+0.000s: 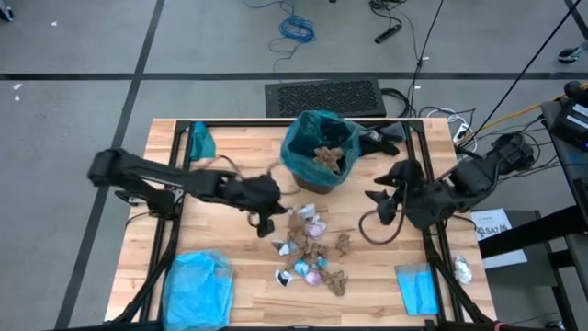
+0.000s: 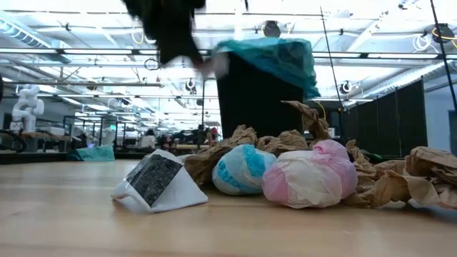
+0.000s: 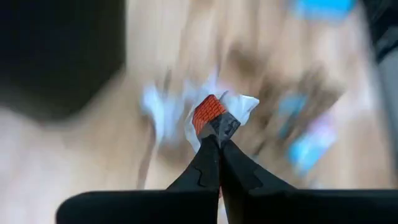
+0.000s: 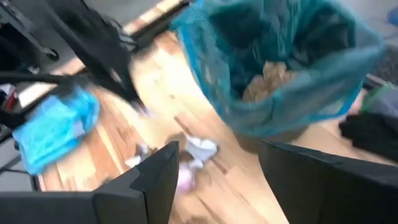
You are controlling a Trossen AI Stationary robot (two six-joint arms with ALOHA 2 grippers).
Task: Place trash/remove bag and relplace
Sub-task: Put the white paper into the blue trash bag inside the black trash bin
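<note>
Left gripper [image 3: 219, 140] pinched shut on white-and-red wrapper [image 3: 214, 115], just beside scrap pile [image 1: 312, 253]; lined bin [image 1: 319, 147] lies just beyond. Right gripper [image 4: 217, 155] open, empty, farther off.

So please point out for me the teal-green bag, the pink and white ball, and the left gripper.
teal-green bag [image 1: 296, 147]: high view, on its rim.
pink and white ball [image 2: 308, 178]: low view, on its front.
left gripper [image 3: 217, 142]: left wrist view, where its jaws pinch a wrapper.

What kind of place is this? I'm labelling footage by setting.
Likely a robotics lab or workshop: a wooden table on a bare grey floor with loose cables, open ceiling trusses, and a white robot in the hall behind.
</note>
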